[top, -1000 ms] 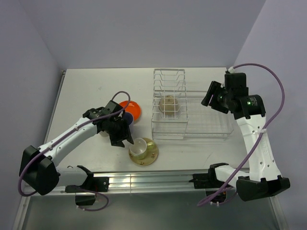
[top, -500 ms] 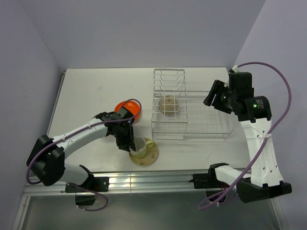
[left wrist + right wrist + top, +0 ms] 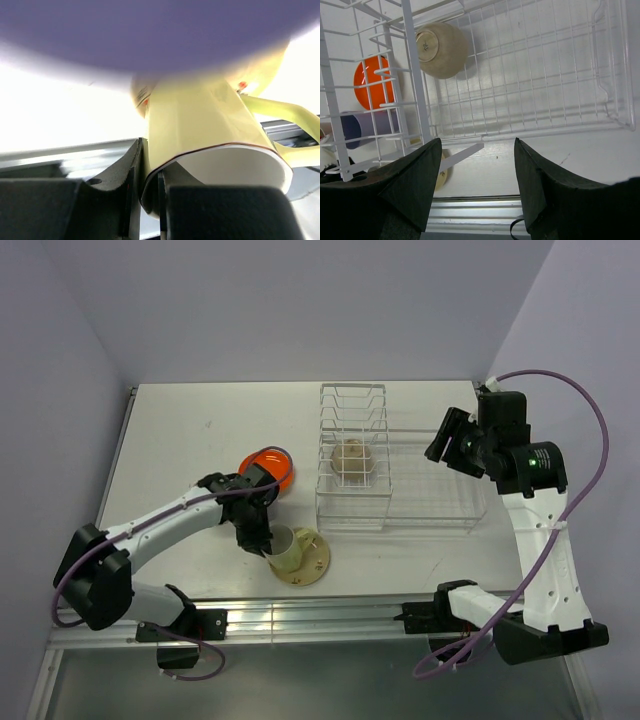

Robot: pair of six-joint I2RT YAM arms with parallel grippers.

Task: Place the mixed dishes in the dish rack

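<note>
A pale yellow-green cup [image 3: 291,548] stands tilted on the cream-yellow saucer [image 3: 312,567]. My left gripper [image 3: 263,539] is shut on the cup's near wall. In the left wrist view one finger is inside the rim and one outside, with the cup [image 3: 195,120] rising between them. The orange plate [image 3: 270,467] lies just behind that arm. A tan bowl [image 3: 352,460] lies in the dish rack [image 3: 430,502]. My right gripper [image 3: 445,437] hangs open above the rack's right end, empty [image 3: 477,185]. Through the rack wires I see the lavender cup [image 3: 370,127].
The rack's upright plate slots [image 3: 352,410] stand at its left end, where the tan bowl lies. Its basket section [image 3: 545,75] holds nothing. A metal rail [image 3: 320,618] runs along the table's near edge.
My left gripper came down over the yellow-green cup's rim and closed on its wall, and the cup has tipped on the saucer. The right arm has barely moved.
</note>
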